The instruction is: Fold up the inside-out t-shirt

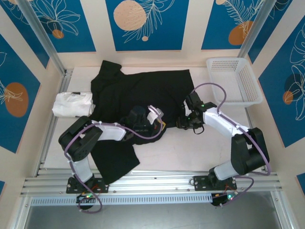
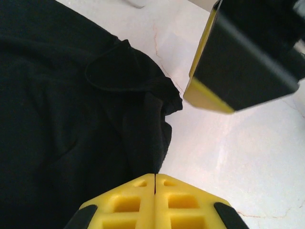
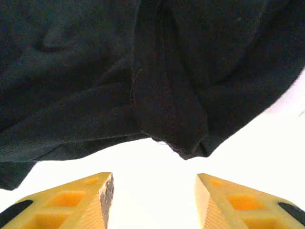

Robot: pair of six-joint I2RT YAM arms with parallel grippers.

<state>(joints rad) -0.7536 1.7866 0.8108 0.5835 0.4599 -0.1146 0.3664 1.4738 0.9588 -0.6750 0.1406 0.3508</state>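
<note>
The inside-out t-shirt (image 1: 143,88) lies black and mostly spread across the middle of the table, one part trailing toward the near left. My left gripper (image 1: 162,124) is at its near right hem. In the left wrist view the yellow jaws (image 2: 155,178) are pressed together, with the t-shirt's (image 2: 71,119) edge running into their seam. My right gripper (image 1: 180,124) faces it from the right. In the right wrist view its fingers (image 3: 153,179) stand apart over bare table with nothing between them. A bunched corner of the t-shirt (image 3: 171,129) lies just ahead of them.
A white folded garment (image 1: 71,104) lies at the left, touching the shirt's left side. A white plastic basket (image 1: 234,78) stands at the back right. Metal frame posts rise at both back corners. The right gripper's finger (image 2: 238,62) hangs close above the left gripper's view.
</note>
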